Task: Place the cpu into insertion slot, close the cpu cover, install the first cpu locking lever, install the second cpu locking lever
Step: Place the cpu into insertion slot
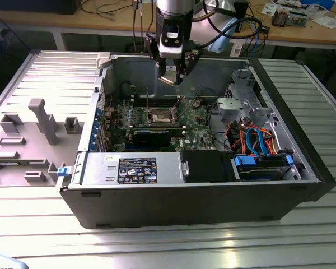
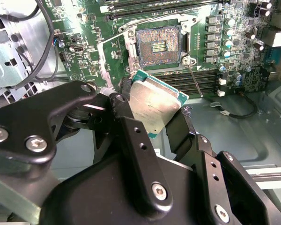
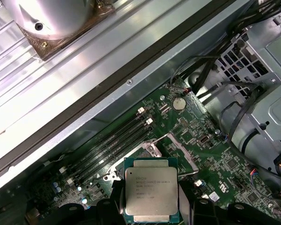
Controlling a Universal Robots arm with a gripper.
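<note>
- Small flat square cpu [image 2: 154,105] with a silvery-tan metal top and green edge: off the board, carried in the air above the open case. In the exterior view it hangs well above the motherboard and looks tilted rather than level.
- Square insertion slot [image 2: 158,45] with a dark contact field and silvery rim: bare, nothing seated in it. In the second wrist view the chip sits near it but apart, not yet over its centre.
- Thin silvery cpu cover [image 2: 103,61], a windowed frame: appears swung open beside the slot. A thin metal lever rod [image 2: 195,80] lies released across the long dark memory slots [image 3: 112,140].
- Risk, judged: a tilted or rotated chip could land off the slot's keying and bend the contacts. Cause would be poor alignment on the way down.
- Risk, judged: the hold is on the edges only, so a bump against the raised cover or lever could twist or drop the chip.
- Black two-finger tool [image 2: 154,112]: partly closed to the chip's width, one finger on each of two opposite edges, gripping the cpu and touching nothing else.
- Surroundings: black open computer case [image 1: 185,196] lying on a ribbed metal tabletop [image 1: 157,241].
</note>
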